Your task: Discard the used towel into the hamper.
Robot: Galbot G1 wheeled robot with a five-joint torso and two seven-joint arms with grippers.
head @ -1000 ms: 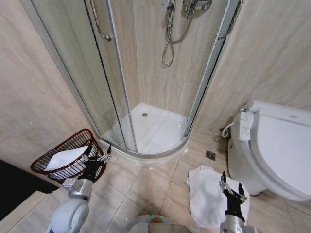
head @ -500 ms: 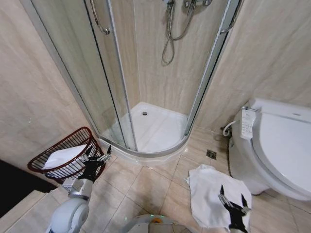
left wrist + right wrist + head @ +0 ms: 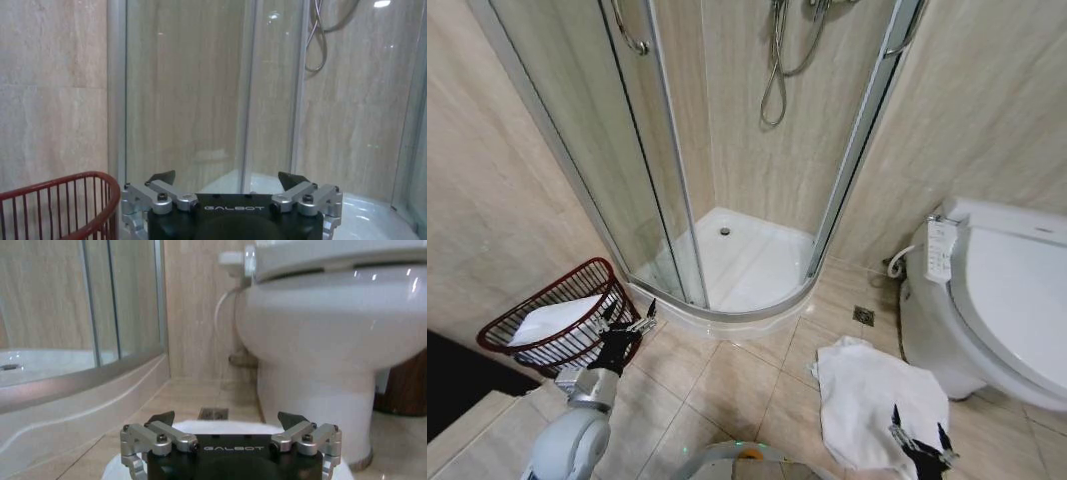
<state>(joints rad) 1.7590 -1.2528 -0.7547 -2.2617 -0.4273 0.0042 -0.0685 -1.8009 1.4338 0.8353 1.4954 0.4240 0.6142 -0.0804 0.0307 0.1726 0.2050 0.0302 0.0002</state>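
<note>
Lower in the head view than a second ago: right tool [image 3: 919, 440], fingers spread wide and empty, dropped toward the white towel [image 3: 872, 400] crumpled on the floor tiles beside the toilet [image 3: 997, 310]. Likely a descent for the pick-up; nothing gripped yet. Parked at the left: left tool [image 3: 624, 325], likewise open and empty, just beside the hamper [image 3: 522, 335]. Beyond, the shower stall [image 3: 747, 260].
</note>
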